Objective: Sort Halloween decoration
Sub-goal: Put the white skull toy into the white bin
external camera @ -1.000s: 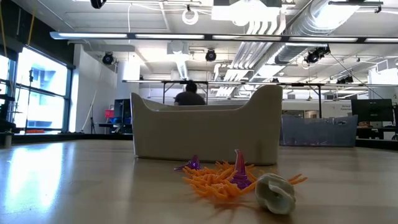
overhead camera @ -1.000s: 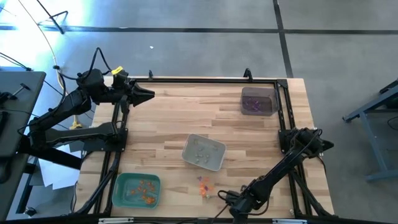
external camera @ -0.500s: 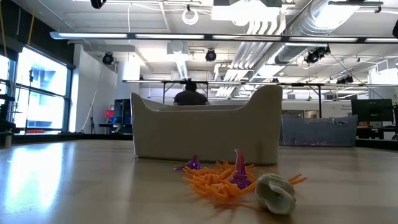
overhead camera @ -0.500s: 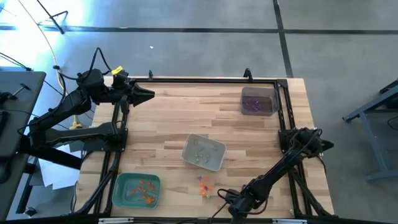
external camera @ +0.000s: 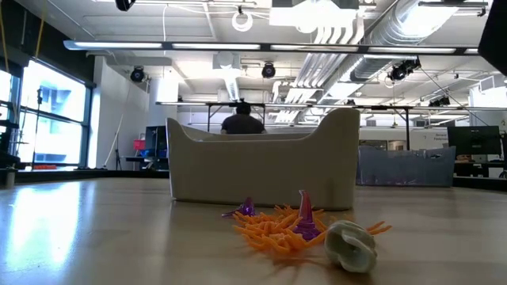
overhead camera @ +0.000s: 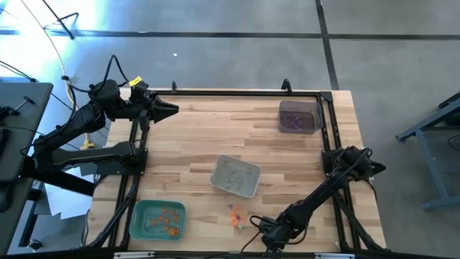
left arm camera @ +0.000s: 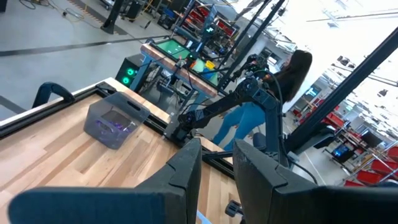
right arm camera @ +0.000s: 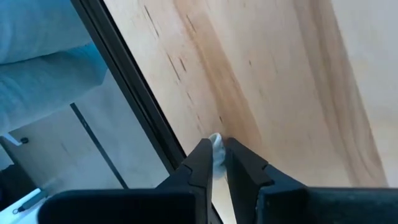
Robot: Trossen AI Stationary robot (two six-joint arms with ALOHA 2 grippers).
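Pinching a pale trinket (right arm camera: 215, 140): right tool (right arm camera: 214, 163), nearly closed

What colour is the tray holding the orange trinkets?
Green, holding the orange trinkets; clearest in the high view.

A green tray (overhead camera: 138, 217) sits at the counter's (overhead camera: 208, 137) near-left corner, a grey tray (overhead camera: 248, 188) mid-counter, a dark tray (overhead camera: 310, 109) far-right.
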